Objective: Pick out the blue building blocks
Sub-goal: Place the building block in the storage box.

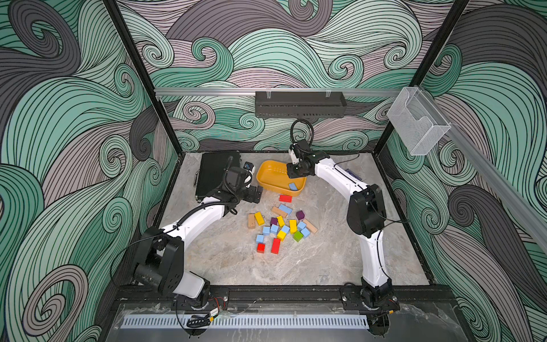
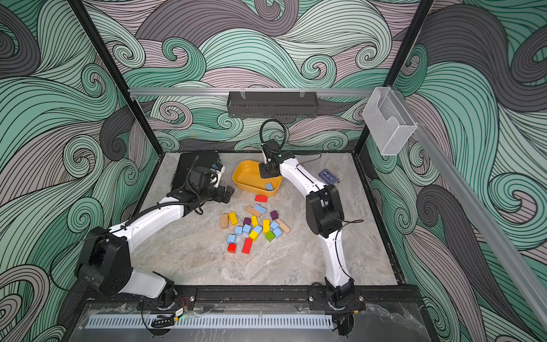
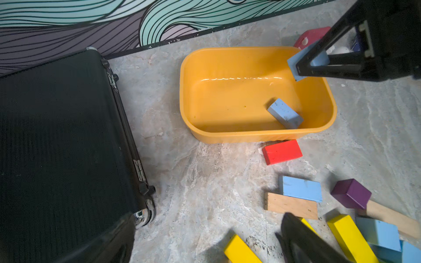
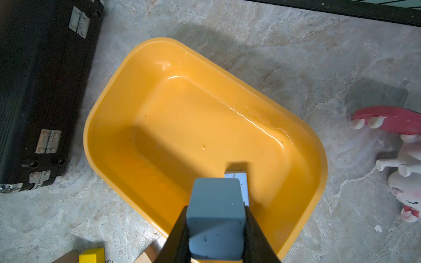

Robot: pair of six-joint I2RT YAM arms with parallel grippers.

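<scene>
Right gripper (image 4: 215, 214) clamps blue block (image 4: 215, 198) over yellow tub (image 4: 107, 136), right edge; blue brick (image 3: 284, 113) lies inside. Left gripper (image 1: 255, 194) gapes wide beside tub; other blue blocks (image 1: 274, 228) mid-tabletop.

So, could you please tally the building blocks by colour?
blue blocks: 9, one in the right fingers, one in the yellow tub
red blocks: 3
yellow blocks: 4
purple blocks: 2
green block: 1
plain wood blocks: 3
total: 22

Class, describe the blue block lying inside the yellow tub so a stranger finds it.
Find the yellow tub beside the black case. One light-blue brick lies loose on its floor. Unlike the blue block held above by the right end effector, nothing grips it.
</scene>
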